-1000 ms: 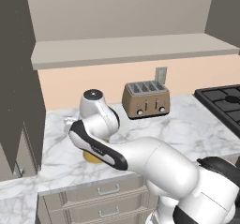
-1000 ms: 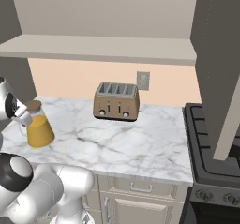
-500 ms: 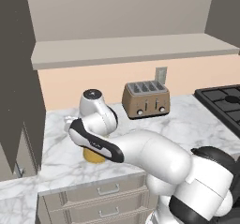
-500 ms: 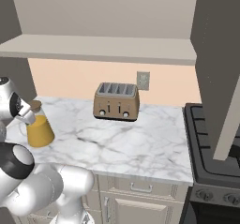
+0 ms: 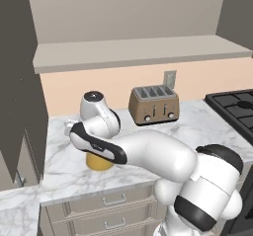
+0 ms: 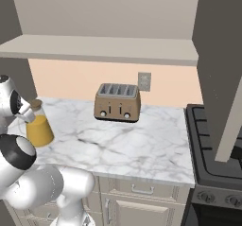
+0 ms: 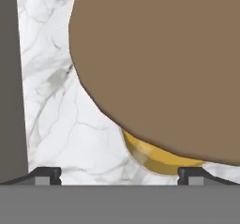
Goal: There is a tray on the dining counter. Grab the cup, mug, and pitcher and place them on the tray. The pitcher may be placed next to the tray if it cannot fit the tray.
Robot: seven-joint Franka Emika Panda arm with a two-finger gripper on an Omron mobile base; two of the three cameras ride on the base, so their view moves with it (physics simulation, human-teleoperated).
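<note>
Pitcher first: the clear glass conical pitcher of orange liquid stands on the white grey-veined marble worktop over the beige drawers. In the left base view only its orange base peeks out at about seven o'clock of the frame, under the white arm's forearm. The step in hand, by my reading, is the reach for the pitcher, with nothing lifted yet. The bronze four-slot toaster sits well apart at two o'clock from it, and the black stove lies at the far three o'clock edge, so the worktop between them is open room.

In the right base view the pitcher stands at nine o'clock with its round brown cork lid uppermost, near the worktop's front edge. The toaster is well clear at two o'clock from it. A grey shelf hangs overhead, which could limit a straight lift.

In the hand view the cork lid looms very close, orange glass showing under it at six o'clock. The gripper stands wide open and holds nothing; its dark fingertips flank the bottom edge. The lid probably sits off-centre toward three o'clock, so the next move calls for centring, descending around the neck and closing. A dark wall bounds the nine o'clock side.
</note>
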